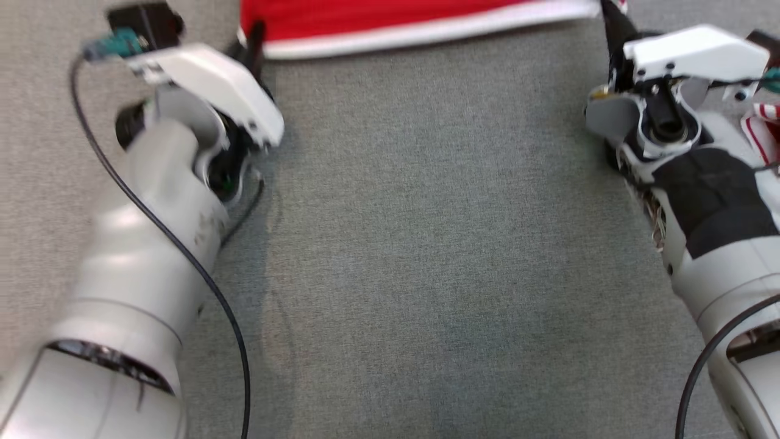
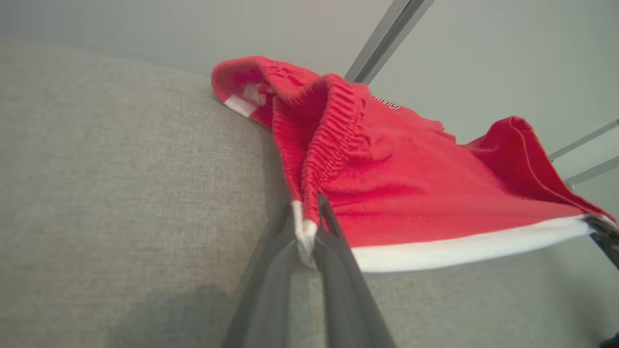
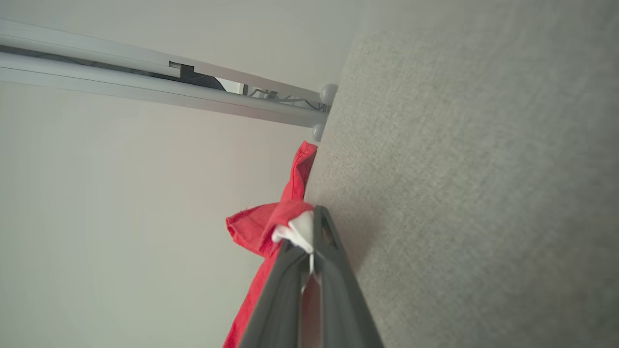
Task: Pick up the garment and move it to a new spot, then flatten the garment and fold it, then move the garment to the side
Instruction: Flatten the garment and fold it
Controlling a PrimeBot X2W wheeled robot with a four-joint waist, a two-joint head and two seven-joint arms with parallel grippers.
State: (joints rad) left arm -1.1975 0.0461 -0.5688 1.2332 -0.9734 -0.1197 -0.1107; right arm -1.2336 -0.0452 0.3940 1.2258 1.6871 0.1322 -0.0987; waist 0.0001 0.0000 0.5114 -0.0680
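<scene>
Red garment [image 2: 416, 193] | your left gripper [image 2: 309, 227] is pinching its white hem [image 2: 459, 249] | right gripper [image 3: 309, 232] pinching likewise | small dark lettering [image 2: 387, 102] unreadable

I read this as a robotics lab or test cell, not a home. My work surface [image 1: 426, 244] is a broad flat bed wrapped in plain grey woven cloth, and beyond it stands a bare pale wall [image 3: 121, 217]. Silver aluminium rails [image 3: 145, 94] with round end caps [image 3: 329, 92] run past the edge of the bed, a loose black cable [image 1: 245, 390] trails over my left arm, and black tape [image 1: 713, 201] patches my right forearm beside exposed wiring [image 1: 655, 225].
</scene>
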